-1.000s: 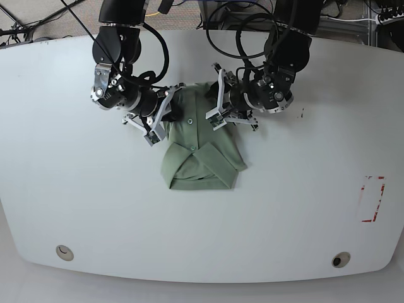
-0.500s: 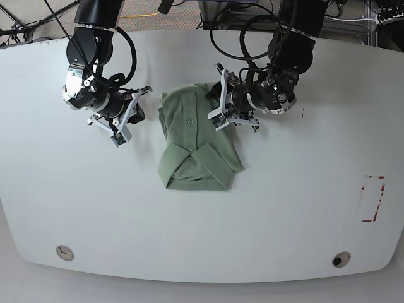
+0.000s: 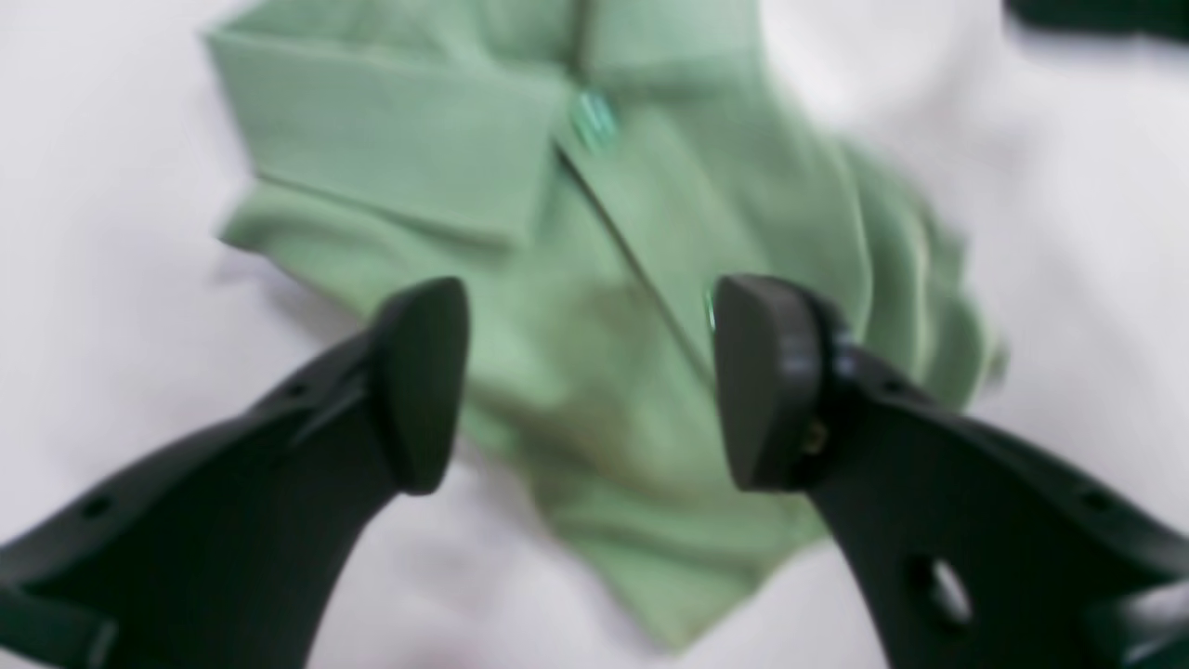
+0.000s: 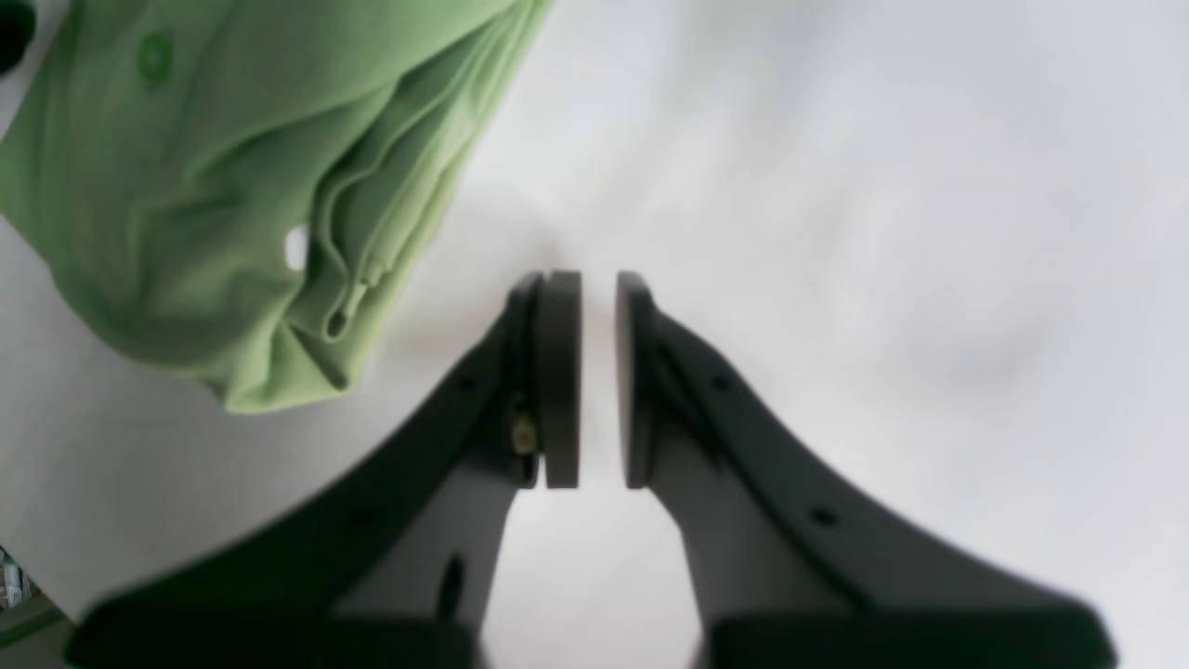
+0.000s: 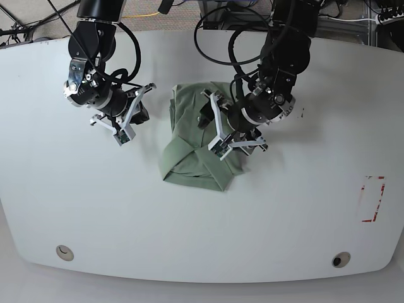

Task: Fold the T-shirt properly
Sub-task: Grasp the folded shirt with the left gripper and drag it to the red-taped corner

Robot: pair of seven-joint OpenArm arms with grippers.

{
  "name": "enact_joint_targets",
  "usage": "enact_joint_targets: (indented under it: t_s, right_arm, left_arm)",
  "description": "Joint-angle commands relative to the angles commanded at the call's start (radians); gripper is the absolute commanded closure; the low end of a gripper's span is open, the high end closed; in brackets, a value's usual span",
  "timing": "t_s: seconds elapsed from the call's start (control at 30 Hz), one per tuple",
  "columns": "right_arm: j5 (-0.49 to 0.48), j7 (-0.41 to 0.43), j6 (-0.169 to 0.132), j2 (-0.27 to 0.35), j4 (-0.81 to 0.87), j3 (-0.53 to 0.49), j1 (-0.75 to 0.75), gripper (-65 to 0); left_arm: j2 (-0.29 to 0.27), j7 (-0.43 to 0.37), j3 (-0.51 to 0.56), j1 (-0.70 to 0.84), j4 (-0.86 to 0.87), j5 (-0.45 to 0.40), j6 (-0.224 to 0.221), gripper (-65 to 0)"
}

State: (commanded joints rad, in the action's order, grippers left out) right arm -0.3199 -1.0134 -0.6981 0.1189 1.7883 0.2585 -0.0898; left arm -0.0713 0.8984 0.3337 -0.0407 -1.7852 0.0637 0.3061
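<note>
Here: polo shirt [image 5: 189, 167] on table [image 5: 126, 208] | left hand [image 3: 594, 386] wide | right hand [image 4: 599, 381] narrow

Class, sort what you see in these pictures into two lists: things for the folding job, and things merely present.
For the job:
- pale sage-green knit polo shirt
- left black-and-white arm's jaws
- right black-and-white arm's jaws

Merely present:
- thin yellow cable
- round metallic table fitting

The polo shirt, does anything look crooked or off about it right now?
Yes, a little. In the right wrist view, the edge of the polo shirt looks uneven: layers bunch beside the placket's buttons, and a corner pokes out beneath them. It looks like an unfinished fold. I can't see any stain or tear.
</note>
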Motion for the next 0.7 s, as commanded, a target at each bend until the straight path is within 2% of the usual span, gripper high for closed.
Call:
enact_joint_targets:
  t_s: [0.07,0.17,0.27,0.37,0.43,0.47,0.53,0.63,0.7]
  right_arm:
    - [0.0,0.0,0.0,0.0,0.0,0.0,0.005,-5.9]
    - [0.0,0.0,0.0,0.0,0.006,0.002,0.005,-5.9]
    - [0.0,0.0,0.0,0.0,0.002,0.02,0.008,-5.9]
    - [-0.014,0.0,0.0,-0.021,0.002,0.063,0.015,-5.9]
    - [-0.044,-0.002,0.0,-0.021,-0.002,0.115,0.014,-5.9]
    - [-0.057,-0.009,0.0,-0.021,-0.005,0.133,0.017,-5.9]
    - [-0.083,-0.032,0.0,-0.02,-0.023,0.16,0.02,-5.9]
    - [-0.121,-0.04,0.0,-0.008,-0.029,0.199,0.02,-5.9]
    - [-0.13,-0.04,0.0,0.008,-0.028,0.201,0.02,-5.9]
  left_arm:
    - [-0.046,0.0,0.018,-0.002,0.035,0.0,-0.097,-45.6]
    - [-0.086,-0.002,0.032,-0.002,0.094,0.0,-0.192,-45.4]
    - [-0.086,-0.044,0.078,-0.014,0.163,0.0,-0.299,-45.3]
    - [-0.086,-0.138,0.147,0.002,0.218,-0.002,-0.448,-45.7]
    - [-0.08,-0.161,0.158,0.009,0.282,-0.018,-0.519,-45.6]
    - [-0.075,-0.17,0.163,0.005,0.316,-0.032,-0.535,-45.4]
    - [-0.071,-0.181,0.164,-0.002,0.373,-0.058,-0.539,-45.4]
    - [-0.025,-0.178,0.158,-0.002,0.416,-0.071,-0.526,-45.3]
    - [0.028,-0.173,0.157,-0.003,0.411,-0.071,-0.494,-45.7]
